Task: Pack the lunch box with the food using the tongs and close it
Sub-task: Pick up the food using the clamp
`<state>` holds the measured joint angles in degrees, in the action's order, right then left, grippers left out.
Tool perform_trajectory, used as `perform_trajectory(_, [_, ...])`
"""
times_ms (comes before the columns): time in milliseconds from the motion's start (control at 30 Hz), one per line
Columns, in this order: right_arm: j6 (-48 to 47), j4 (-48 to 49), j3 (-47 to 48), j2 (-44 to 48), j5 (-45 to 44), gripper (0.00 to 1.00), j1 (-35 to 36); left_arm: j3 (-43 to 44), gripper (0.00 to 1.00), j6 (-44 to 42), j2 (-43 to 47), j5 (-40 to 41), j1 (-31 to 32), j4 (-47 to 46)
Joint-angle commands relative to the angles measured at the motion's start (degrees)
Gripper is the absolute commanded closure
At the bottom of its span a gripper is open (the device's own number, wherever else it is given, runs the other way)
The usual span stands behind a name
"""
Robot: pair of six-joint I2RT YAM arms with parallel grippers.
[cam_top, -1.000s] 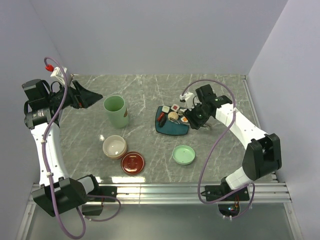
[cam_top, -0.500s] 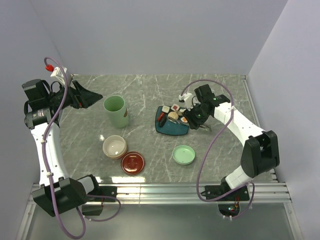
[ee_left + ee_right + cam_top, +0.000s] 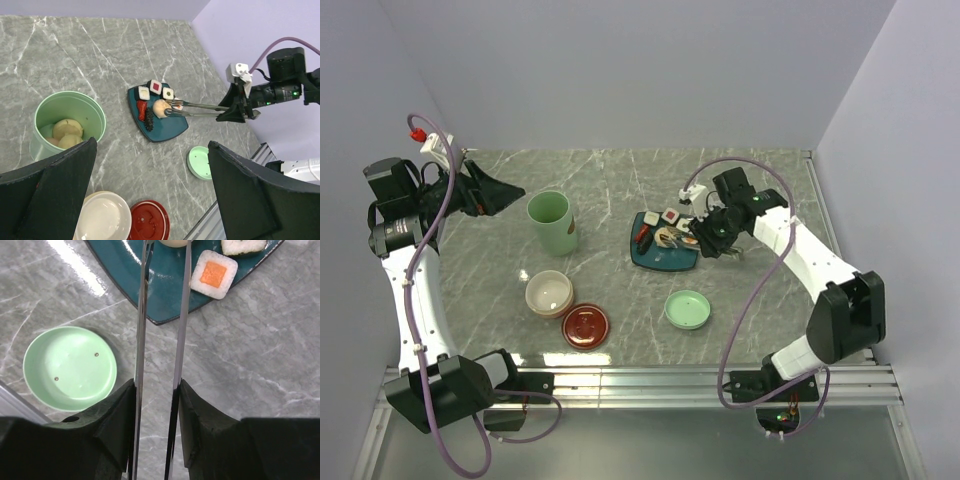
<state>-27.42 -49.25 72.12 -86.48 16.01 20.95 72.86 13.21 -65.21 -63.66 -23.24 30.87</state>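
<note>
tongs [image 3: 141,315] | clamped between right jaws | tips astride beige ball [image 3: 160,107]

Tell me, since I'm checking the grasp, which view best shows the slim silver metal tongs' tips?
Left wrist: the tongs' tips show beside a beige round ball. Right wrist crops the tips; top view shows them tiny.

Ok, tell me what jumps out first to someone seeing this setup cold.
The right gripper holds the long silver tongs, their tips on either side of a beige ball on the dark teal plate, right of centre. Left of it, the tall mint-green pot already holds beige balls. The cream bowl near the front stands empty, its dark-red lid beside it.
</note>
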Motion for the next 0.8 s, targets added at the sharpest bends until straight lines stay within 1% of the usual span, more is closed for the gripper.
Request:
perform_trajectory(0, [-0.97,-2.07,1.54,4.47,1.39,0.59,-0.12,-0.17,0.01,0.5,0.35,-1.65,-0.22,-2.48])
perform_trajectory(133, [-1.15,-4.18,0.57,6.4,2.79,0.6,-0.21,-0.61,0.0,0.85,0.52,-1.65,-0.22,-2.92])
perform_trajectory(333, [-1.59,-4.45,-1.36,5.45,4.21,0.6,0.58,-0.88,0.01,1.81,0.17,-1.91,-0.22,-3.98])
perform_trajectory(600, [-1.41,-3.13,-1.63,3.25,3.41,0.54,1.2,-0.18,0.01,1.03,-0.27,-2.26,-0.22,-3.19])
perform_trajectory(733, [-0.97,-3.39,-1.45,3.51,3.15,0.39,1.29,-0.35,0.01,0.76,-0.27,-2.44,-0.22,-3.01])
perform_trajectory(767, [-0.97,-3.48,-1.45,3.51,3.06,0.37,1.29,-0.44,0.01,0.85,-0.18,-2.52,-0.22,-3.19])
